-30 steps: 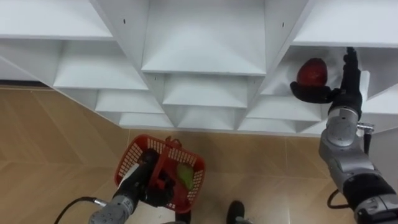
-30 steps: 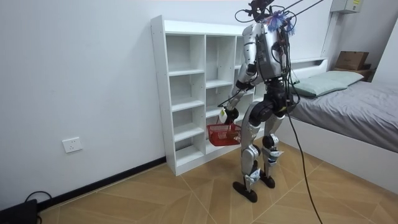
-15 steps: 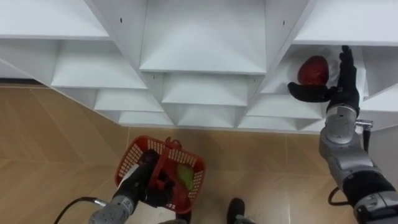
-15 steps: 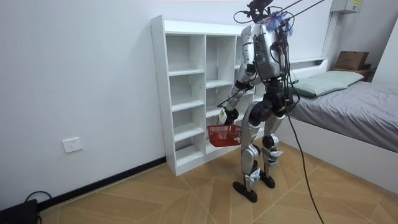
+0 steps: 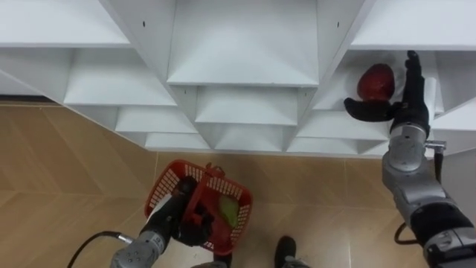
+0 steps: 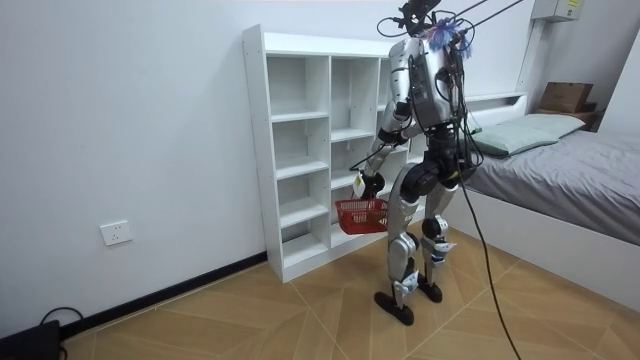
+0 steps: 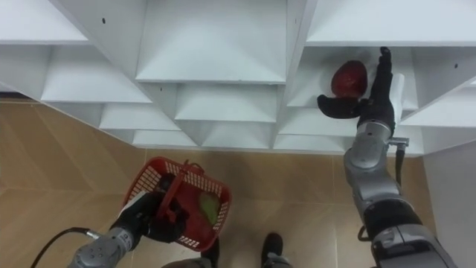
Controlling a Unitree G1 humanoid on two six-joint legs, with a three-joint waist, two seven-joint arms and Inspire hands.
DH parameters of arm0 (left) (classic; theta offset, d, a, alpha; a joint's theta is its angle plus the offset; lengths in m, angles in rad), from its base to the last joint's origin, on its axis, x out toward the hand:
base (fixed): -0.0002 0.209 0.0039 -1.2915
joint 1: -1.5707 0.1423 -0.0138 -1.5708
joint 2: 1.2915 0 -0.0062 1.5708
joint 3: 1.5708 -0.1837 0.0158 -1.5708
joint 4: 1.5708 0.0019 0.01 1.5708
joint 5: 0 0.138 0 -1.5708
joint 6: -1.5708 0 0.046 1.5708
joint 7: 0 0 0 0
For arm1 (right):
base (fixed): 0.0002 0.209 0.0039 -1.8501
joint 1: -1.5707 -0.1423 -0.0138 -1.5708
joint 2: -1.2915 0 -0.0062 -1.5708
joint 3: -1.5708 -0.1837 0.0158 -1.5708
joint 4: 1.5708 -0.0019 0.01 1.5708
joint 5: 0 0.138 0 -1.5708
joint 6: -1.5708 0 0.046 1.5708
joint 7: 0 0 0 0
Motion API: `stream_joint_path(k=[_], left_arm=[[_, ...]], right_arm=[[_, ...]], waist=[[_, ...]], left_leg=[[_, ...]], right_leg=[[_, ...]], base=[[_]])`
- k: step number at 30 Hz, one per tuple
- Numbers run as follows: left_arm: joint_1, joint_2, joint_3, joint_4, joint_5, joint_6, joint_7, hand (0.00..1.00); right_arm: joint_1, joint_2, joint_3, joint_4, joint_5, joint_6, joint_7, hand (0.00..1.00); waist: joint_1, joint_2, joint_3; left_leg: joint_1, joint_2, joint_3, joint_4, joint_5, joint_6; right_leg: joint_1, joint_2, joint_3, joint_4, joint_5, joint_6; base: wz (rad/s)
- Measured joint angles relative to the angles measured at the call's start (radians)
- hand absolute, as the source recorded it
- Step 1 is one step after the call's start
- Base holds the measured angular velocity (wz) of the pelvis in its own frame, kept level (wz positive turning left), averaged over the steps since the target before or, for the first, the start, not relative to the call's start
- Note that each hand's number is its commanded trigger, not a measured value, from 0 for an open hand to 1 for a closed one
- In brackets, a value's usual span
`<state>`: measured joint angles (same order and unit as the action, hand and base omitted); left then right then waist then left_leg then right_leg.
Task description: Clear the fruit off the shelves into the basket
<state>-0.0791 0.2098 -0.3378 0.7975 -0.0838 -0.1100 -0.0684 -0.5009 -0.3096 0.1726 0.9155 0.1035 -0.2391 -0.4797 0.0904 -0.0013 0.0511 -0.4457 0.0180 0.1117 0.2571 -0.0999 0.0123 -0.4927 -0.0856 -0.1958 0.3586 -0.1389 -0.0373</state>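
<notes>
A dark red fruit (image 5: pixel 375 80) lies on a shelf in the right column of the white closet (image 5: pixel 245 71). My right hand (image 5: pixel 407 112) is open at it, with straight fingers up along the fruit's right side and the thumb stretched out just below it. Lower left, my left hand (image 5: pixel 172 217) is shut on the handle of a red plastic basket (image 5: pixel 223 195) that hangs above the floor. A green fruit (image 5: pixel 227 213) lies inside the basket. In the room view I stand upright facing the closet (image 6: pixel 300 150), with the basket (image 6: pixel 362 213) at knee height.
The closet's other compartments in the eye views hold nothing. Wooden floor (image 5: pixel 67 164) runs below the shelves. A bed (image 6: pixel 570 160) stands at the room view's right, close behind me. A white wall with a socket (image 6: pixel 117 233) is at the room view's left.
The basket in my left hand has swung slightly to the right. My right hand has stayed beside the red fruit, thumb staying beneath it.
</notes>
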Motion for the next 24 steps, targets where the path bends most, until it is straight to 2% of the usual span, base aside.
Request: stream_joint_path(k=[3, 4, 5, 6, 7, 8, 13, 19, 24], left_arm=[[-0.006, 0.0, 0.0, 0.0, 0.0, 0.0, 0.0, 1.0], [-0.009, -0.001, 0.0, 0.0, 0.0, 0.0, 0.0, 1.0], [-0.011, -0.001, 0.0, 0.0, 0.0, 0.0, 0.0, 1.0], [-0.013, -0.001, 0.0, 0.0, 0.0, 0.0, 0.0, 1.0], [-0.013, -0.001, 0.0, 0.0, 0.0, 0.0, 0.0, 1.0], [-0.013, -0.001, 0.0, 0.0, 0.0, 0.0, 0.0, 1.0], [-0.012, -0.004, 0.0, 0.001, 0.0, 0.0, 0.001, 1.0], [-0.013, -0.022, -0.002, 0.018, -0.001, 0.0, 0.001, 1.0], [-0.016, -0.027, -0.008, 0.022, -0.001, 0.0, 0.0, 1.0]], right_arm=[[-0.009, 0.0, 0.0, 0.011, 0.0, 0.0, 0.0, 0.0], [-0.012, 0.0, 0.0, 0.013, 0.0, 0.001, 0.0, 0.11], [-0.013, 0.0, 0.0, 0.014, 0.0, 0.001, 0.0, 0.52], [-0.013, 0.0, 0.0, 0.014, 0.0, 0.001, 0.001, 0.64], [-0.013, 0.0, 0.0, 0.014, 0.0, 0.001, 0.0, 0.89], [-0.013, 0.0, 0.0, 0.015, 0.0, 0.001, 0.0, 1.0], [-0.016, -0.02, -0.001, 0.016, -0.001, 0.001, -0.019, 1.0], [-0.017, -0.02, 0.0, 0.025, -0.024, 0.001, -0.02, 1.0], [-0.021, -0.014, 0.0, 0.026, -0.029, 0.001, 0.003, 1.0]], waist=[[0.0, 0.0, 0.0], [0.001, 0.0, -0.0002], [0.001, 0.0, -0.0002], [0.001, 0.001, -0.0007], [0.001, 0.002, -0.001], [0.001, 0.002, -0.0011], [-0.001, 0.002, -0.0011], [-0.002, 0.001, -0.0008], [-0.002, 0.0, 0.0]], left_leg=[[0.0, 0.0, 0.0, 0.0, 0.0, 0.0], [0.0, 0.0, 0.0, 0.0, 0.0, 0.0], [0.0, 0.0, 0.0, 0.0, 0.0, 0.0], [0.0, 0.0, 0.0, 0.0, 0.0, 0.0], [0.0, 0.0, 0.0, 0.0, 0.0, 0.0], [0.001, 0.0, 0.0, 0.0, 0.0, 0.0], [0.003, 0.0, 0.001, 0.001, 0.0, 0.0], [0.005, 0.0, 0.001, 0.001, 0.0, 0.0], [0.004, 0.0, 0.001, 0.002, 0.0, 0.0]], right_leg=[[0.0, 0.0, 0.0, 0.0, 0.0, 0.0], [0.0, 0.0, 0.0, 0.001, 0.0, 0.0], [0.0, 0.0, 0.0, 0.001, 0.0, 0.0], [0.0, 0.0, 0.0, 0.001, 0.0, 0.0], [0.0, 0.0, 0.0, 0.001, 0.0, 0.0], [0.0, 0.0, 0.0, 0.001, 0.0, 0.0], [0.002, 0.0, 0.0, 0.004, 0.0, 0.0], [0.003, 0.0, 0.0, 0.005, 0.0, 0.0], [0.003, -0.001, 0.0, 0.005, 0.0, 0.0]], base=[[0.0], [0.0], [0.0], [0.0], [0.0], [0.0], [0.0], [0.0], [0.0]])
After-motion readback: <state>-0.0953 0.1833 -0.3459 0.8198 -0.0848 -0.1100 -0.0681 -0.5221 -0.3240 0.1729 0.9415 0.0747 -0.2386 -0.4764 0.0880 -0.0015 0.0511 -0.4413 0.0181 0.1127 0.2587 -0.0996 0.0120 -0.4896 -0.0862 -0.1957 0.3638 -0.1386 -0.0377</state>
